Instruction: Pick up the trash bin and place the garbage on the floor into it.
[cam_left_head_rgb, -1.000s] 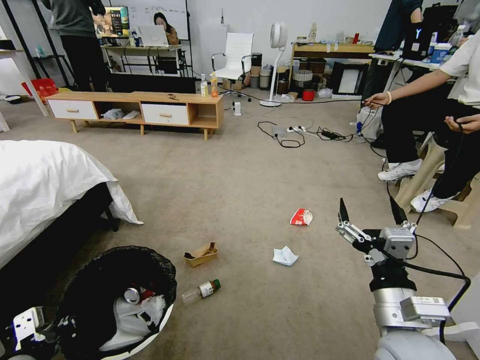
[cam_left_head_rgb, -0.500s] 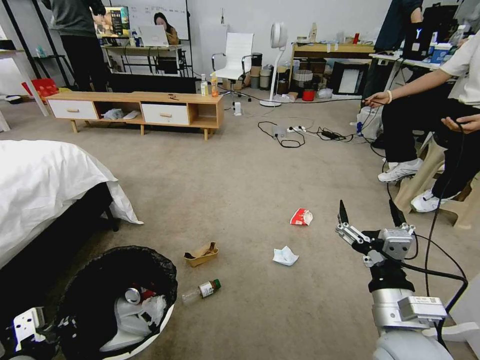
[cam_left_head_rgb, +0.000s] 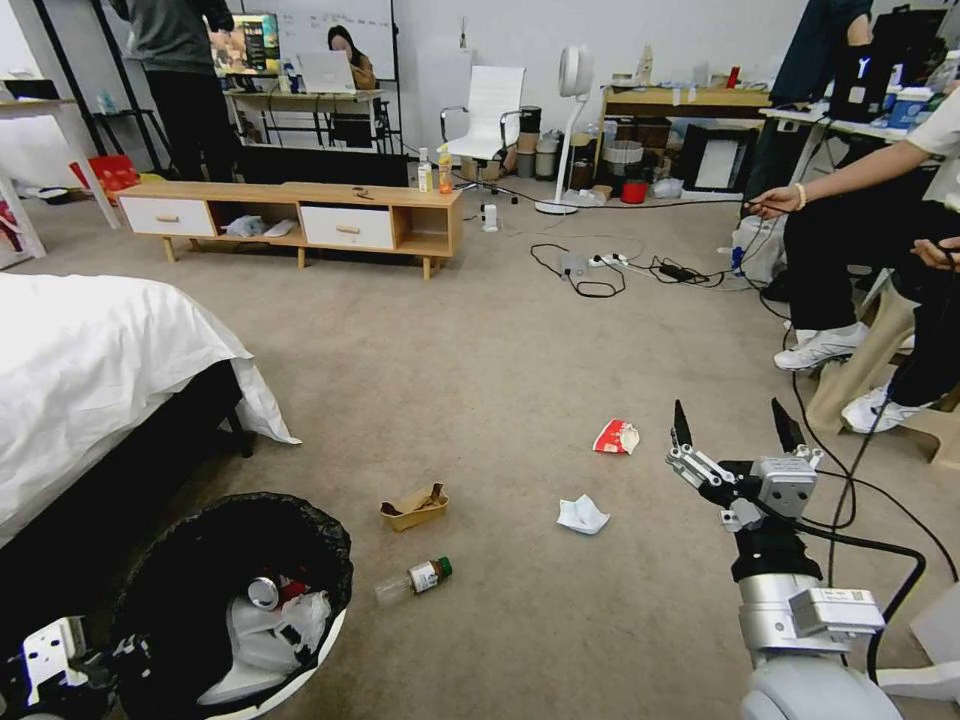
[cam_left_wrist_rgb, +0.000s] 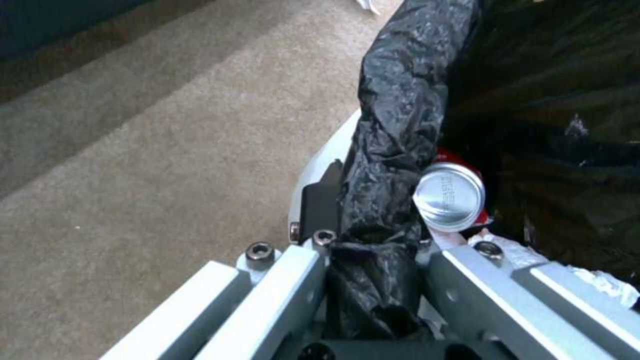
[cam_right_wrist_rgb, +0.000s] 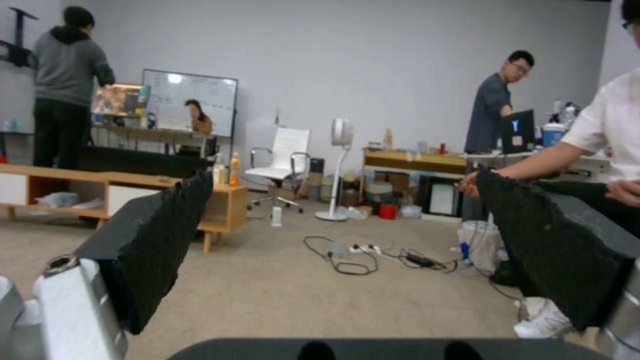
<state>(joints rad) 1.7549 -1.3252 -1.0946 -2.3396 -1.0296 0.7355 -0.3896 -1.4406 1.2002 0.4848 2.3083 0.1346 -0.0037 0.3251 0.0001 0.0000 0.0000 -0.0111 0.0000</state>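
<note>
My left pincer (cam_left_wrist_rgb: 373, 240) is clamped on the bin (cam_left_head_rgb: 235, 610) rim, down by the bed (cam_left_head_rgb: 100, 370). Right pincer (cam_left_head_rgb: 728, 432) hangs wide open to the right of the tissue (cam_left_head_rgb: 582, 515) (bottle (cam_left_head_rgb: 415, 580) lies nearer the bin). Thin bag-over-rim grip could slip.

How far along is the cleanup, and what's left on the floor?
Partly done. The left gripper has its jaws shut on the trash bin rim, and a red can and white tissues already lie inside. The right gripper hangs open and empty above the carpet. Still out: bottle, cardboard tray, crumpled tissue and red-and-white packet.
</note>
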